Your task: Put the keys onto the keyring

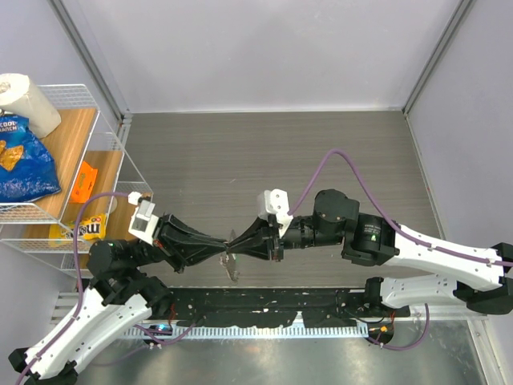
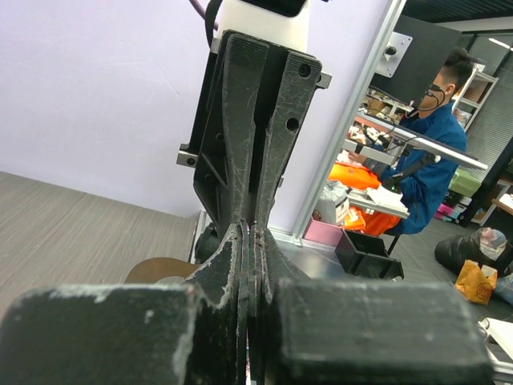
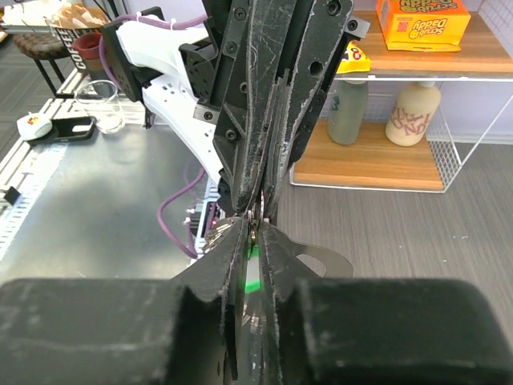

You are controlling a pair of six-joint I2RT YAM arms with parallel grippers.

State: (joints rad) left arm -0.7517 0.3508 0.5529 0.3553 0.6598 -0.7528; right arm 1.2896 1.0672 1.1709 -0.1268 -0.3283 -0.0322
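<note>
Two claws meet: left claw (image 1: 221, 249) pinches the stiff keyring (image 3: 253, 227), strap (image 3: 319, 258) hanging limp; right claw (image 1: 240, 241) grips the green key (image 3: 253, 282), which is light, likely slippery and best held by its head.

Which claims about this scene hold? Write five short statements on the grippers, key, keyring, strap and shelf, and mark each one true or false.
1. The left gripper and the right gripper meet tip to tip. True.
2. The right gripper is wide open. False: it is shut on the green key.
3. The left gripper pinches the keyring. True.
4. The strap lies flat at the table's far edge. False: the strap hangs just below the meeting grippers.
5. A blue snack bag lies on the wire shelf. True.
</note>
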